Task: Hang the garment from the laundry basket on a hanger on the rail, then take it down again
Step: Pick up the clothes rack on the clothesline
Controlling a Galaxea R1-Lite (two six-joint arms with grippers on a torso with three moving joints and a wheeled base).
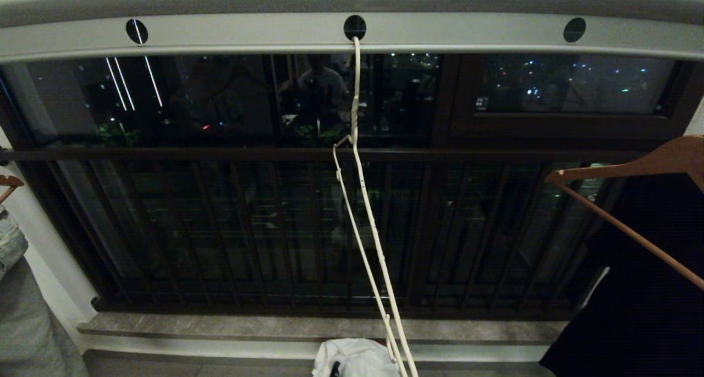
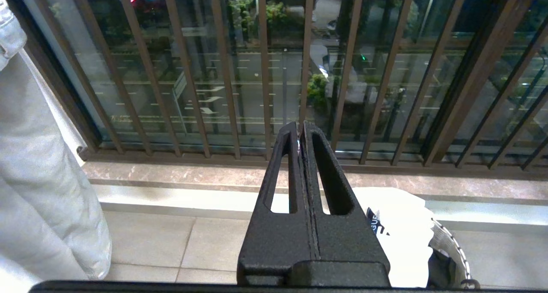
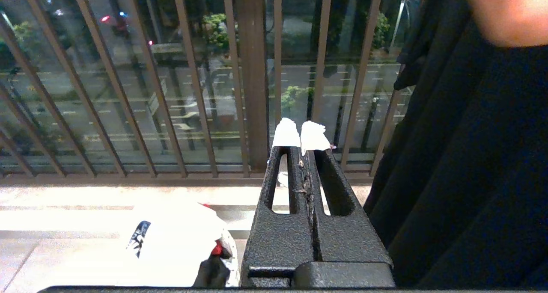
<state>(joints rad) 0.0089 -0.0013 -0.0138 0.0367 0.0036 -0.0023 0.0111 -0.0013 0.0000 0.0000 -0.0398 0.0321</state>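
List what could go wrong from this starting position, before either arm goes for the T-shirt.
1. The white wire hanger hangs from one hole of the rail by a thin hook; a nudge might swing or unhook it.
2. The T-shirt lies crumpled in the laundry basket over a red cloth, which a grab could lift too.
3. The black garment hangs close beside the shut right gripper and could snag.

Both pincers (image 2: 299,128) (image 3: 300,137) closed, empty.

The garment's (image 2: 402,224) chest print lettering is too partial to read.
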